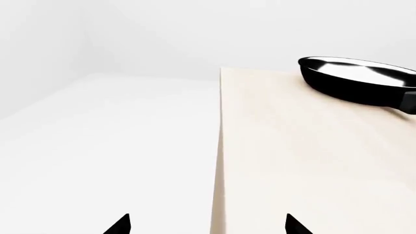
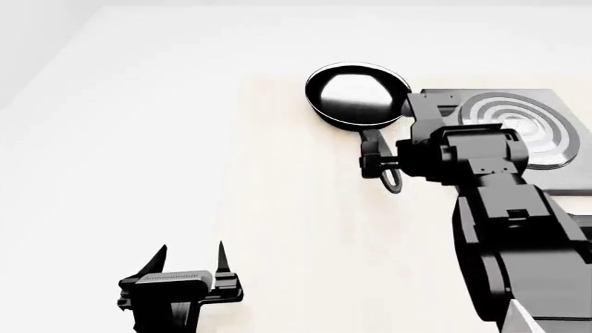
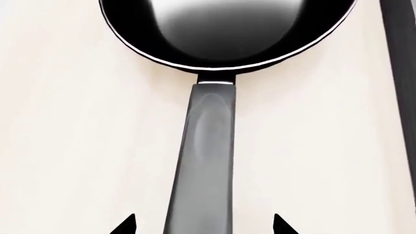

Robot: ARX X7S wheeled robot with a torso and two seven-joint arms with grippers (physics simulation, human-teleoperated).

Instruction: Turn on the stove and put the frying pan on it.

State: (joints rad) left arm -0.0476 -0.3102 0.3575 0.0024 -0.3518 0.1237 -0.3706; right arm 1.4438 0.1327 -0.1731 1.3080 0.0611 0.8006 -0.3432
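Probably a bare simulated kitchen: stove (image 2: pixel 518 128), frying pan (image 2: pixel 356 95), pale table (image 2: pixel 306 229).

no readable text, labels, brand names, numbers or signs appear on anything in the head view or in either of the two wrist views.

Frying pan (image 2: pixel 356 94) on table (image 2: pixel 296 229), left of stove (image 2: pixel 514 128).
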